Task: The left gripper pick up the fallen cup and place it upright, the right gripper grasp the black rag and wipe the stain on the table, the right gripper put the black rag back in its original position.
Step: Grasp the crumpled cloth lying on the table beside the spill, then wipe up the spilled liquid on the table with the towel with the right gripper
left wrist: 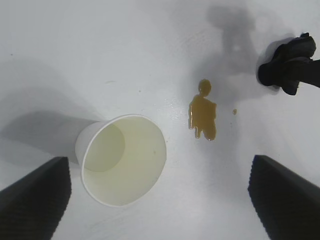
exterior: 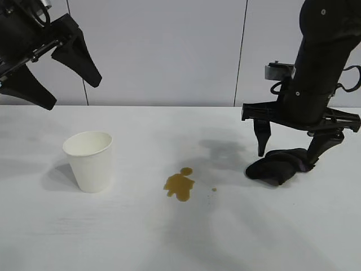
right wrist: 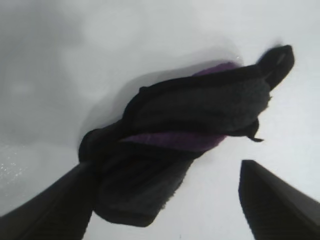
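The white cup [exterior: 88, 161] stands upright on the left of the table [exterior: 169, 243]. My left gripper [exterior: 73, 93] is open and empty, raised high above and behind the cup; its wrist view looks down into the cup [left wrist: 122, 160] between its fingers, gripper [left wrist: 160, 200]. The amber stain [exterior: 179, 184] lies mid-table, also seen in the left wrist view [left wrist: 202, 112]. The black rag [exterior: 279, 165] lies at the right. My right gripper [exterior: 287, 153] is open and low, straddling the rag [right wrist: 195, 135]; one finger touches it, the other is apart, gripper [right wrist: 165, 207].
One tiny droplet lies just right of the stain. A pale panelled wall [exterior: 169, 51] stands behind the table. The rag and one right finger [left wrist: 310, 72] show far off in the left wrist view.
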